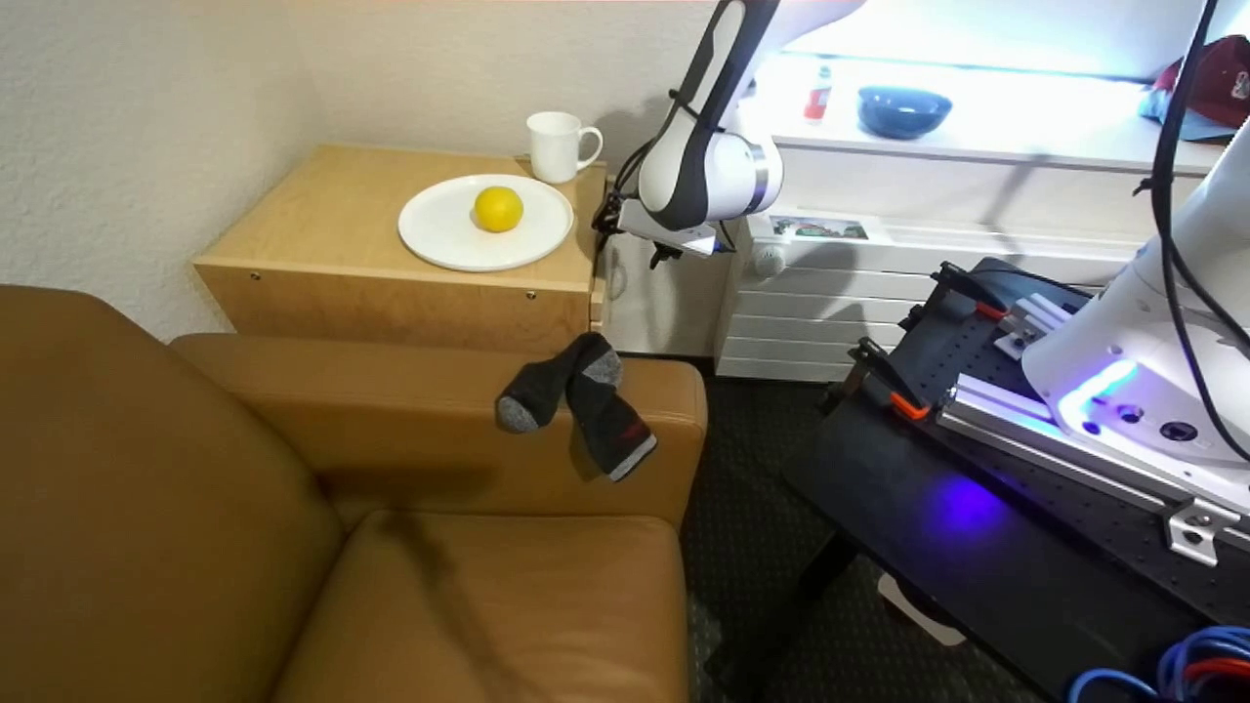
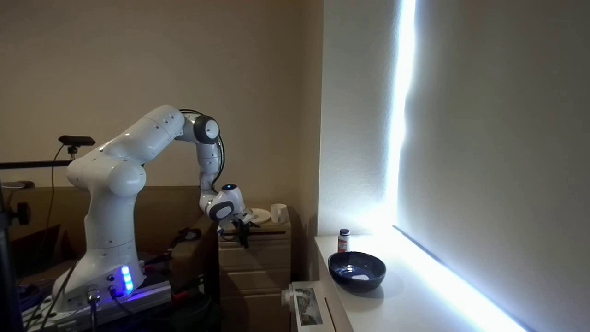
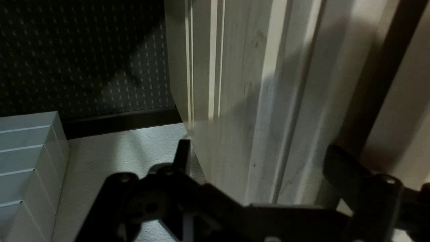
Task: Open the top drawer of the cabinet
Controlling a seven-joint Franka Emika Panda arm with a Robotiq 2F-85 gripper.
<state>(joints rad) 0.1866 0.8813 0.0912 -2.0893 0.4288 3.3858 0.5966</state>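
At the cabinet [image 1: 322,210], the gripper [image 3: 258,151] has its jaws well apart. The top drawer [image 3: 322,111] has its front between them.

The cabinet [image 1: 361,225] was smooth wood, and the sofa [image 1: 391,439] looked like leather with a soft sheen. The socks [image 1: 608,420] were matt cloth, the bowl [image 2: 355,283] was smooth and glossy, and the wall [image 1: 146,107] looked rough and matt.

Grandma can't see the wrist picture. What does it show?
A black robot gripper, open, in front of a pale wooden cabinet; one fingertip by a dark gap. At left are a white radiator and dark speckled carpet.
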